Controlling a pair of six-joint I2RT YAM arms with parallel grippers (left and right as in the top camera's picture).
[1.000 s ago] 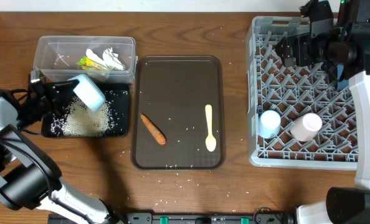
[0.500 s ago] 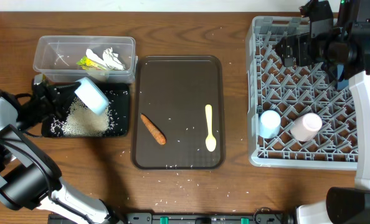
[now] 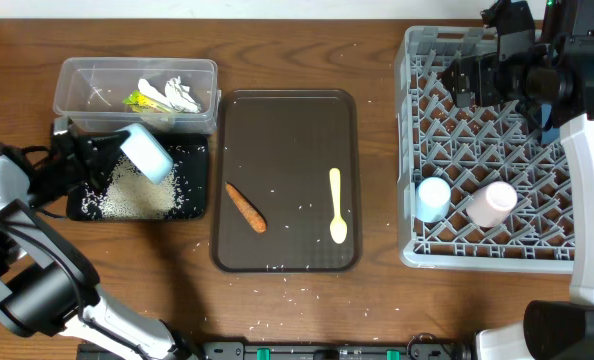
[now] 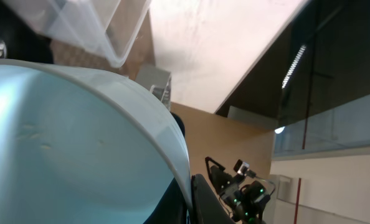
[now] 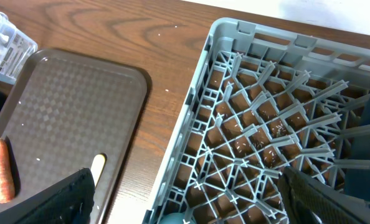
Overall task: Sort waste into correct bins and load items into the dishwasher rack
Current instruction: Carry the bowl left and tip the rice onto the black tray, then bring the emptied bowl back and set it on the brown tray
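While the rack holds the blue cup and the pink cup, side by side in the corner nearest the brown tray, loading looks part done. The right gripper hangs over the rack's far end, fingers spread and empty. The tub has tissue and yellow-green scraps in it. Just beside it, the black tray carries a heap of rice.

The left gripper pinches the bowl by its rim and holds it tipped over the black tray, so the step in hand seems to be emptying rice. The bowl's inside shows a few bits stuck to it in the left wrist view.

Next, I judge, the bowl must be righted and carried across to the rack. The spoon and carrot lie apart on the brown tray, unsorted.
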